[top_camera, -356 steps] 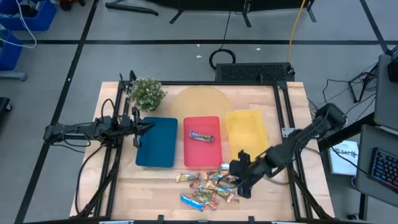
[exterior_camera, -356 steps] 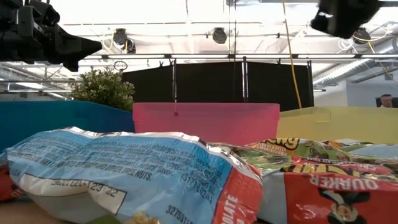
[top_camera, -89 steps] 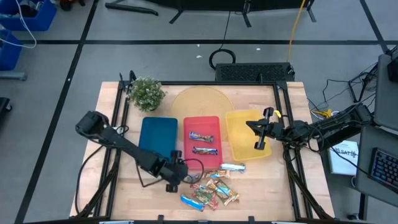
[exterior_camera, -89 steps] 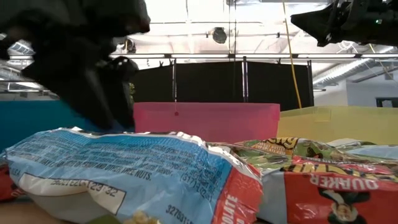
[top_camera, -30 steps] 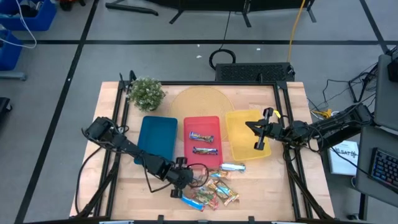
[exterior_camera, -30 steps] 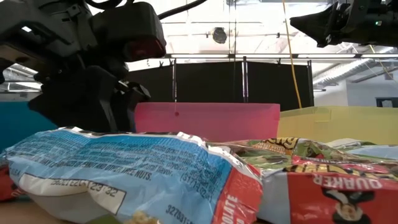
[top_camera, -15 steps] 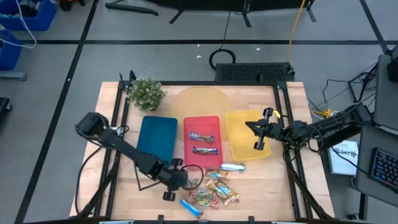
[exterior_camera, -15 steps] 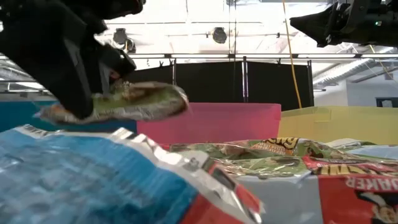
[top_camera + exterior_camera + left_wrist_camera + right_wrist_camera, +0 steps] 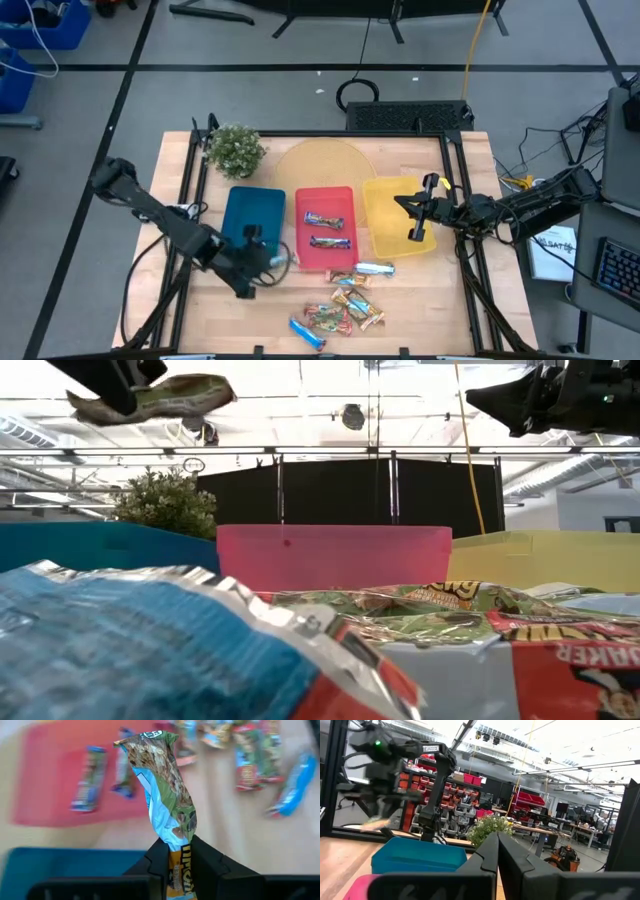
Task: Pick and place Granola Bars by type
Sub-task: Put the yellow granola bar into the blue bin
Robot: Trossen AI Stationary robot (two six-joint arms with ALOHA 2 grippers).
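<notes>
Lifted off the pile, a crinkly green-wrapped bar hangs pinched in the left hand; right hand closed.

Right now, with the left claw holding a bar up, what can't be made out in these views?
- Held bar: its lower end sits between the left claw's fingers in the left wrist view; the brand print is covered.
- Bars in the red tray: too small in the high view, blurred in the left wrist view.
- Pile: overlapping bars in the high view, so no sure count.
- Tray insides: walls hide them in the low view.
</notes>
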